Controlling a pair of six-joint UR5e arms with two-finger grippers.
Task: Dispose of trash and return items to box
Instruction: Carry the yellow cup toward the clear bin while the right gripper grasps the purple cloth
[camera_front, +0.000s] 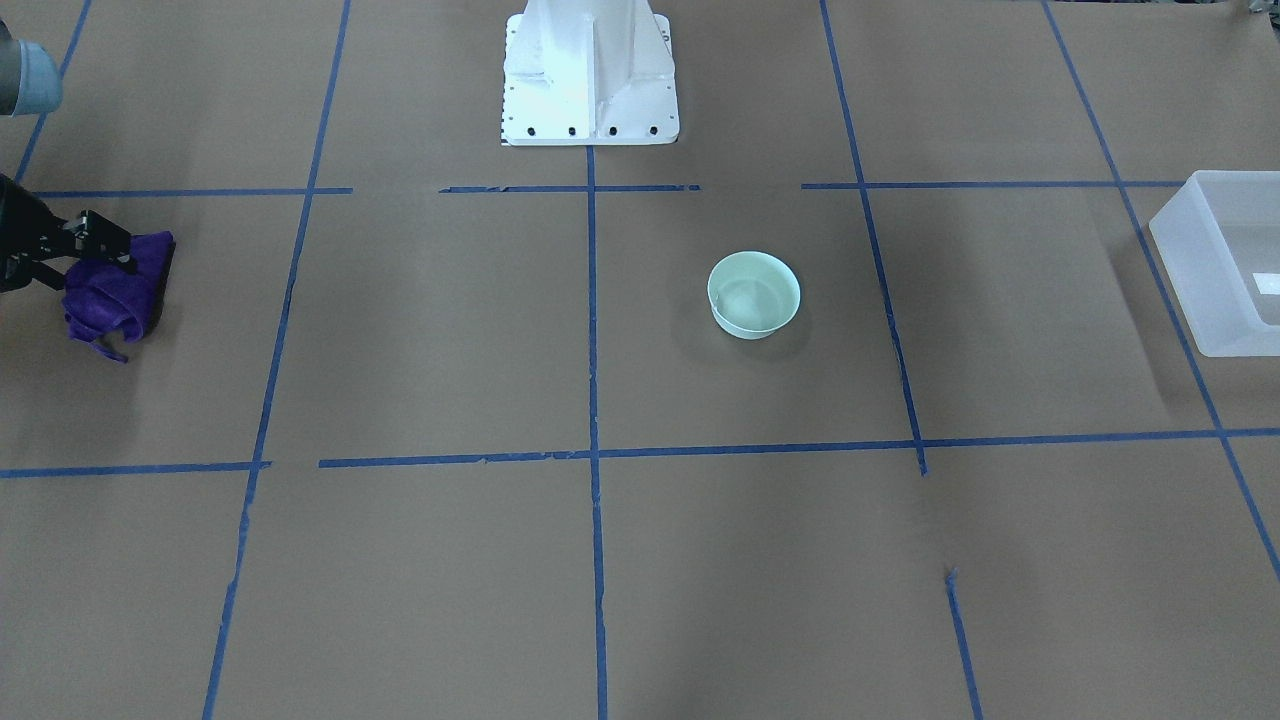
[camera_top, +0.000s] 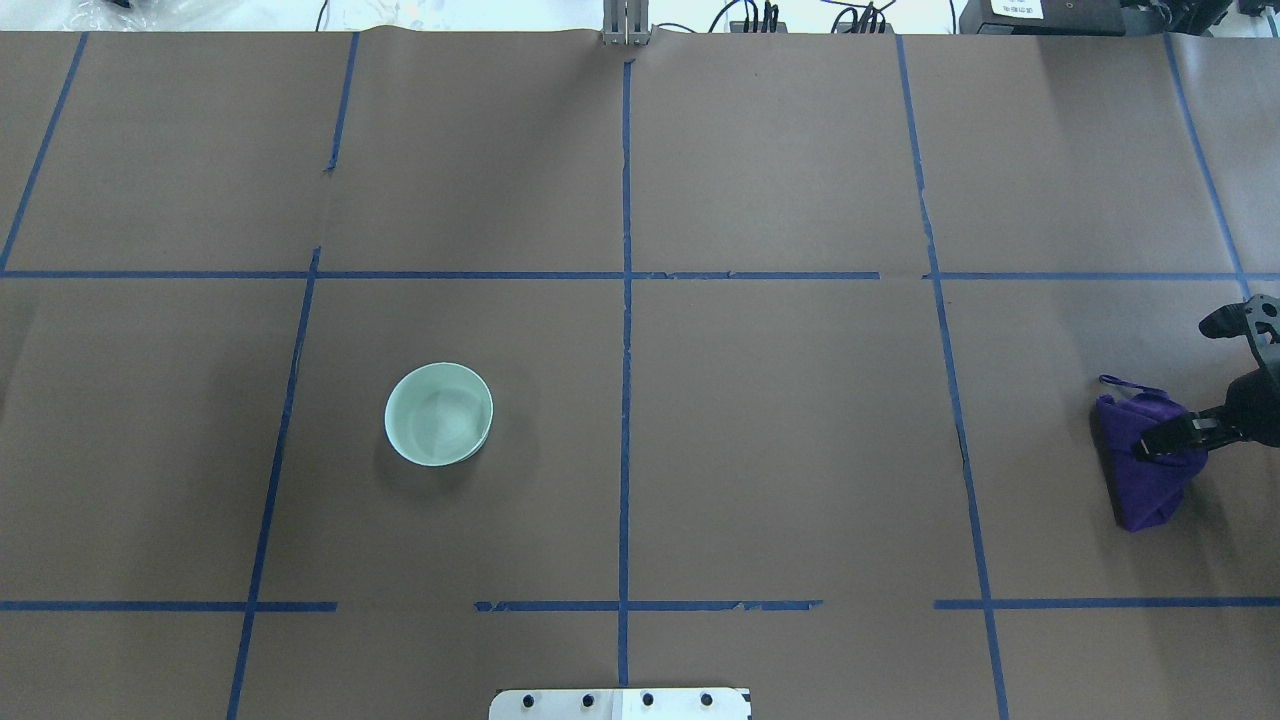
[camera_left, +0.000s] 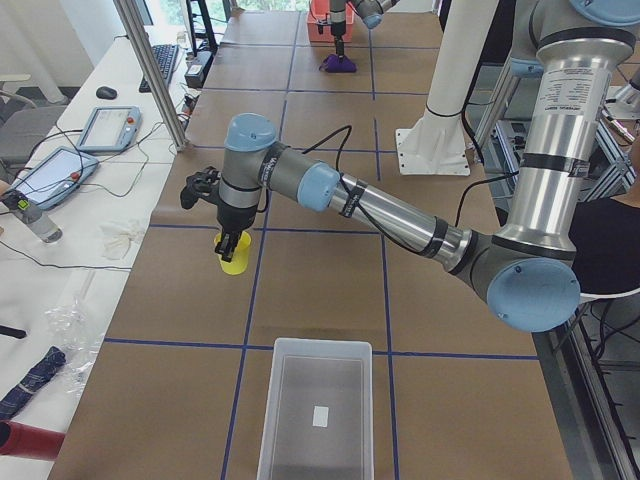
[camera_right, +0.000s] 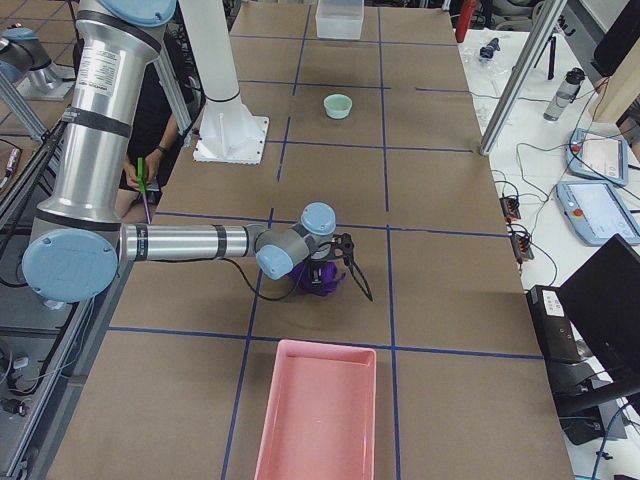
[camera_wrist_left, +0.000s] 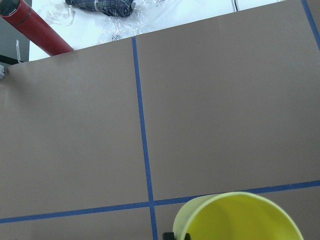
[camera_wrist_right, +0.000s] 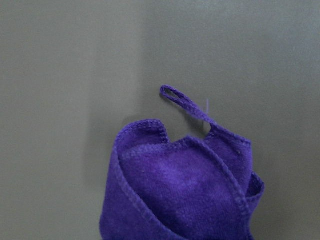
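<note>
The small yellow cup (camera_left: 234, 262) hangs in my left gripper (camera_left: 232, 245), well above the table beyond the box's far end. Its rim fills the bottom of the left wrist view (camera_wrist_left: 240, 220). The box (camera_left: 315, 410) is a frosted-white bin at the table's left end, also in the front view (camera_front: 1215, 260). My right gripper (camera_top: 1160, 440) is open over a crumpled purple cloth (camera_top: 1140, 470) at the table's right side; it also shows in the front view (camera_front: 105, 248) with the cloth (camera_front: 115, 295). The left gripper is outside both the overhead and front views.
A pale green bowl (camera_top: 439, 413) stands alone left of centre, also in the front view (camera_front: 754, 293). A pink tray (camera_right: 315, 410) lies at the table's right end. The robot base (camera_front: 590, 80) is at mid rear. A red cylinder (camera_wrist_left: 35, 27) and clutter lie beyond the left end.
</note>
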